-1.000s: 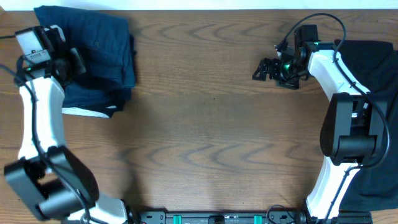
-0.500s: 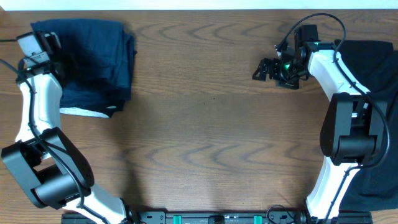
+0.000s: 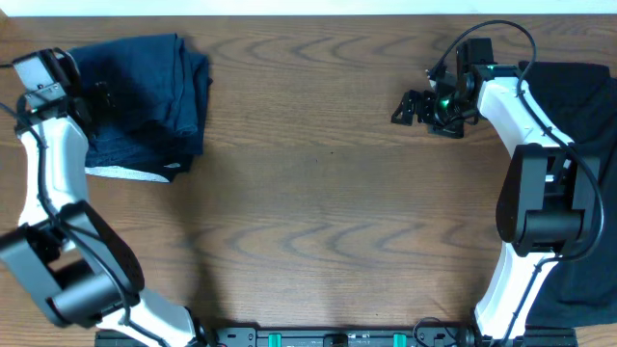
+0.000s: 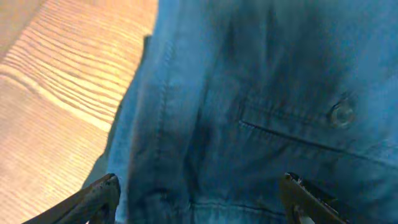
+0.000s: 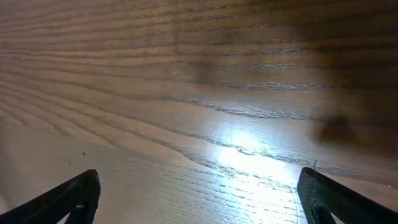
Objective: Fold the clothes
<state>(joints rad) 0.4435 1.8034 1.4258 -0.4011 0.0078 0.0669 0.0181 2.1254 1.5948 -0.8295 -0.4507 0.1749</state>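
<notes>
The folded navy denim clothes lie at the table's far left. The left wrist view shows them close up, with a stitched pocket seam and a button. My left gripper hovers at their left edge, open. Its fingertips stand wide apart over the fabric with nothing pinched between them. A black garment lies at the far right, partly under my right arm. My right gripper is open over bare wood at the back right, and its view shows only table.
A white strip of cloth sticks out under the navy pile's front edge. The black garment runs down along the table's right edge. Both arm bases stand at the front edge.
My left gripper has opened and let go of the navy garment, and the arm has drawn back to the left. The pile's top layer has settled. The right arm has not moved.
</notes>
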